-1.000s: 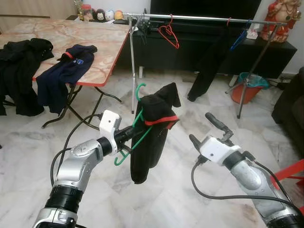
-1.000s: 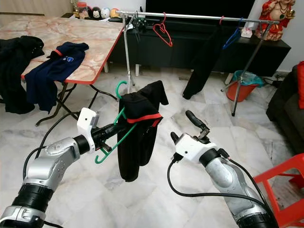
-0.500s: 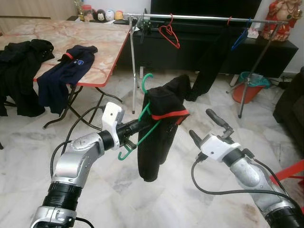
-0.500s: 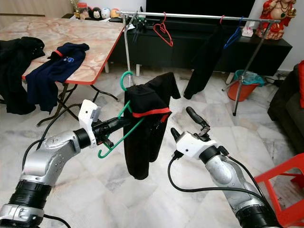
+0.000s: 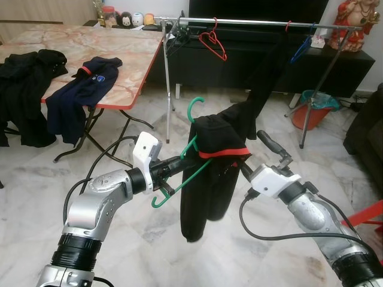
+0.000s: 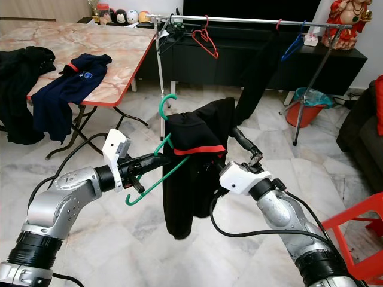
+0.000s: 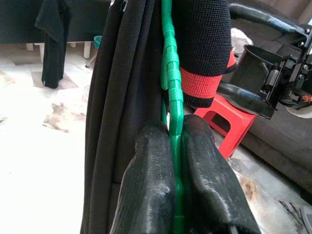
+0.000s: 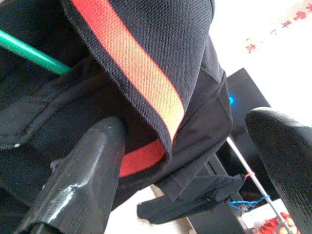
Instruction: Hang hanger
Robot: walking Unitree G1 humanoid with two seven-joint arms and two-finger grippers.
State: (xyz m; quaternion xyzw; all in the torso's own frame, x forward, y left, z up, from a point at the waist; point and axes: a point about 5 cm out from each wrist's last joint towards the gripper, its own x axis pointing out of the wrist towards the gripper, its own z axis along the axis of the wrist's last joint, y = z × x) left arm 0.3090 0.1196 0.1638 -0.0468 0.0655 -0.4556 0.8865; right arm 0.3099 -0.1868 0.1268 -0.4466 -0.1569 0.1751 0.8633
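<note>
the left gripper [image 7: 178, 161] stayed clamped on the lower bar of the green hanger [image 5: 179, 173], which carried a black garment with a red band [image 5: 212, 167]. since a second ago the left arm had lifted the hanger higher and carried it rightward, toward the clothes rack [image 5: 251, 23] beyond. the right gripper [image 8: 185, 161], fingers spread wide and holding nothing, had barely moved and now straddled the garment's edge, one finger [image 8: 83, 170] against the cloth. a marble-topped table [image 5: 128, 57] with clothes stood to the left.
</note>
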